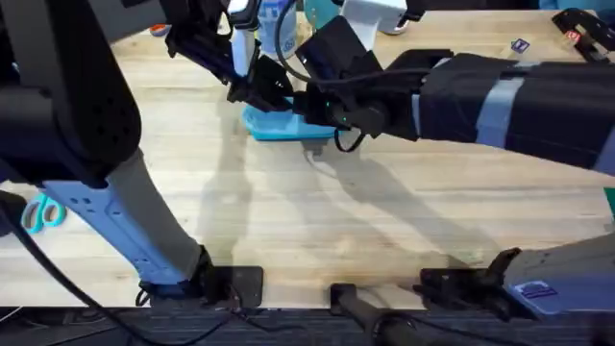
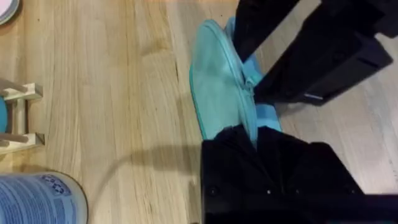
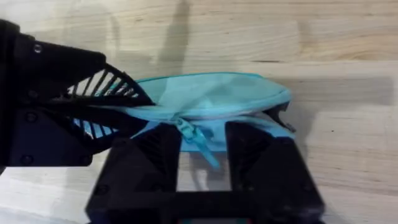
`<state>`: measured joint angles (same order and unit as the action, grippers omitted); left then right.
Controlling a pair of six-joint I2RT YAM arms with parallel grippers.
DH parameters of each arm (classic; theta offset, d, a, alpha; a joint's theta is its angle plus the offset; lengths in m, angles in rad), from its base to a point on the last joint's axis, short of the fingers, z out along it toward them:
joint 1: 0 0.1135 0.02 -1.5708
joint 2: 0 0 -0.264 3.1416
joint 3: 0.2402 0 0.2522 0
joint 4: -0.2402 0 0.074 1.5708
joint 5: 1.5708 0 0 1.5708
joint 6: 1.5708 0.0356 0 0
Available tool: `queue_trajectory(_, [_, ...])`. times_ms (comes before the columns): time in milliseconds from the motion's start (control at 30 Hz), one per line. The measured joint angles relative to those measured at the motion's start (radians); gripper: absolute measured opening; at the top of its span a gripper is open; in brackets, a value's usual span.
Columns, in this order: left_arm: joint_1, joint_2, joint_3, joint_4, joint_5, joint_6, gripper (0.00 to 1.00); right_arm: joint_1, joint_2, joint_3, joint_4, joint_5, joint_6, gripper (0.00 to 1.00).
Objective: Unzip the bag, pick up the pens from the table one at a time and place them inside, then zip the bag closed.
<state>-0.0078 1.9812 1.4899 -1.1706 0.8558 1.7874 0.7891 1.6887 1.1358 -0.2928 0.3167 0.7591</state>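
Bag: the light-blue bag (image 3: 211, 99) is held upright over the table (image 1: 317, 240), toward the far middle, just in front of a blue-and-white canister (image 2: 37, 199) and a small wooden rack (image 2: 18, 118). I see both my grippers meeting over it.
Zipper: the zipper pull (image 3: 189, 134) sits partway along the seam; the seam looks shut on one side of it, and I cannot tell how far it has parted on the other.
Right gripper: my right gripper (image 3: 202, 155) has its fingers spread, straddling the pull tab, which lies loose between them, not pinched.
Left gripper: my left gripper (image 2: 255, 134) has its fingers pressed onto one end of the bag, apparently pinching the fabric to anchor it.
Pens: I make out no pen among these things; teal-handled scissors (image 1: 40, 213) lie at the near left edge.
Step in hand: I judge this is the zipper work, either opening or closing; I cannot tell which from here.
Next move: I would close the right fingers on the tab, then draw it straight along the seam while the left holds the bag taut.
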Motion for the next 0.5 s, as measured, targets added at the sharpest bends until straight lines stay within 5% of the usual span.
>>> queue_trajectory(267, [0.0, 0.0, 0.0, -0.001, 0.0, 0.0, 0.042, 0.0, 0.0, 0.0, -0.003, -0.014, 0.0, 0.067])
queue_trajectory(500, [0.0, 0.0, 0.0, -0.003, 0.0, 0.0, 0.042, 0.0, 0.0, 0.0, -0.01, -0.019, 0.0, 0.034])
